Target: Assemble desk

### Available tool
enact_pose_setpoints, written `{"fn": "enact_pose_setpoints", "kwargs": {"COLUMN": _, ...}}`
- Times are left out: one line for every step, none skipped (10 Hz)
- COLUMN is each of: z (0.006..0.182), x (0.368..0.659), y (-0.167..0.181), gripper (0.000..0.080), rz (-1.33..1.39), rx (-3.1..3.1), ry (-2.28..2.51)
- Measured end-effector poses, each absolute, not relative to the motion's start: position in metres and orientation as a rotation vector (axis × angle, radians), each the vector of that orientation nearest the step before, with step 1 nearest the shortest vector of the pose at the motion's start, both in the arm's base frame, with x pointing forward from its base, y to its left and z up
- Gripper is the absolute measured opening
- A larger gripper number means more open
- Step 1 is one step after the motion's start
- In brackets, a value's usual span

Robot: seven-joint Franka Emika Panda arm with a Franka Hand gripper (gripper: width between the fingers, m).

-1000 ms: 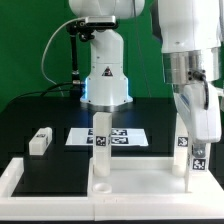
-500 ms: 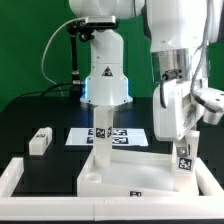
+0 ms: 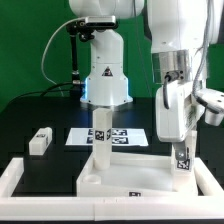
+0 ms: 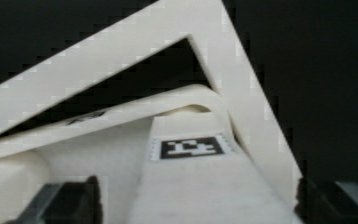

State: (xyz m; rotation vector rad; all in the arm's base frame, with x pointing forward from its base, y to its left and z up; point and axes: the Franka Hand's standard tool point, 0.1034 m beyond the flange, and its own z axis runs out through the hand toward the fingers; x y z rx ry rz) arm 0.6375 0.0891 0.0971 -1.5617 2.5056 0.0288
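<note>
The desk's white top panel (image 3: pixel 140 178) lies flat at the front of the table. Three white legs stand upright on it. One leg (image 3: pixel 100 140) rises at the panel's far left corner. Another leg (image 3: pixel 182 160), with a tag on its side, stands at the right under my gripper (image 3: pixel 181 143). In the wrist view this tagged leg (image 4: pixel 194 147) runs down between my dark fingers (image 4: pixel 69 203). The gripper (image 4: pixel 197 205) is open, its jaws wide on either side of the leg. A fourth loose leg (image 3: pixel 40 141) lies on the black mat at the exterior view's left.
The marker board (image 3: pixel 112 136) lies flat on the mat behind the standing legs. A white rail (image 3: pixel 18 176) frames the mat's front and left side. The robot's base (image 3: pixel 105 85) stands at the back.
The wrist has turned and shifted slightly toward the exterior view's left above the right leg, and the top panel sits at a different angle. The gripper has opened wider.
</note>
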Motion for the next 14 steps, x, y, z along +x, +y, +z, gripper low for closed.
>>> {"fn": "enact_pose_setpoints", "kwargs": {"z": 0.111, "x": 0.639, "y": 0.082, "gripper": 0.0613, "rz": 0.011, "rx": -1.640, "ry": 2.432}}
{"fn": "enact_pose_setpoints", "kwargs": {"z": 0.129, "x": 0.640, "y": 0.072, "gripper": 0.0642, "rz": -0.009, "rx": -1.647, "ry": 2.398}}
{"fn": "enact_pose_setpoints", "kwargs": {"z": 0.134, "x": 0.639, "y": 0.068, "gripper": 0.0642, "rz": -0.022, "rx": -1.626, "ry": 2.396}}
{"fn": "enact_pose_setpoints", "kwargs": {"z": 0.131, "x": 0.637, "y": 0.069, "gripper": 0.0648, "rz": -0.019, "rx": -1.632, "ry": 2.398}}
{"fn": "enact_pose_setpoints", "kwargs": {"z": 0.130, "x": 0.637, "y": 0.069, "gripper": 0.0649, "rz": -0.019, "rx": -1.635, "ry": 2.397}}
{"fn": "enact_pose_setpoints", "kwargs": {"z": 0.130, "x": 0.637, "y": 0.069, "gripper": 0.0649, "rz": -0.019, "rx": -1.636, "ry": 2.397}}
{"fn": "enact_pose_setpoints", "kwargs": {"z": 0.130, "x": 0.637, "y": 0.069, "gripper": 0.0649, "rz": -0.019, "rx": -1.637, "ry": 2.396}}
{"fn": "enact_pose_setpoints", "kwargs": {"z": 0.130, "x": 0.637, "y": 0.070, "gripper": 0.0649, "rz": -0.019, "rx": -1.639, "ry": 2.396}}
{"fn": "enact_pose_setpoints", "kwargs": {"z": 0.128, "x": 0.636, "y": 0.068, "gripper": 0.0649, "rz": -0.024, "rx": -1.659, "ry": 2.383}}
{"fn": "enact_pose_setpoints", "kwargs": {"z": 0.126, "x": 0.634, "y": 0.061, "gripper": 0.0649, "rz": -0.040, "rx": -1.696, "ry": 2.362}}
{"fn": "enact_pose_setpoints", "kwargs": {"z": 0.131, "x": 0.626, "y": 0.046, "gripper": 0.0649, "rz": -0.055, "rx": -1.856, "ry": 2.243}}
{"fn": "enact_pose_setpoints", "kwargs": {"z": 0.140, "x": 0.620, "y": 0.027, "gripper": 0.0649, "rz": -0.067, "rx": -1.922, "ry": 2.174}}
{"fn": "enact_pose_setpoints", "kwargs": {"z": 0.151, "x": 0.613, "y": 0.003, "gripper": 0.0649, "rz": -0.087, "rx": -2.063, "ry": 2.034}}
{"fn": "enact_pose_setpoints", "kwargs": {"z": 0.162, "x": 0.608, "y": -0.018, "gripper": 0.0649, "rz": -0.109, "rx": -2.192, "ry": 1.885}}
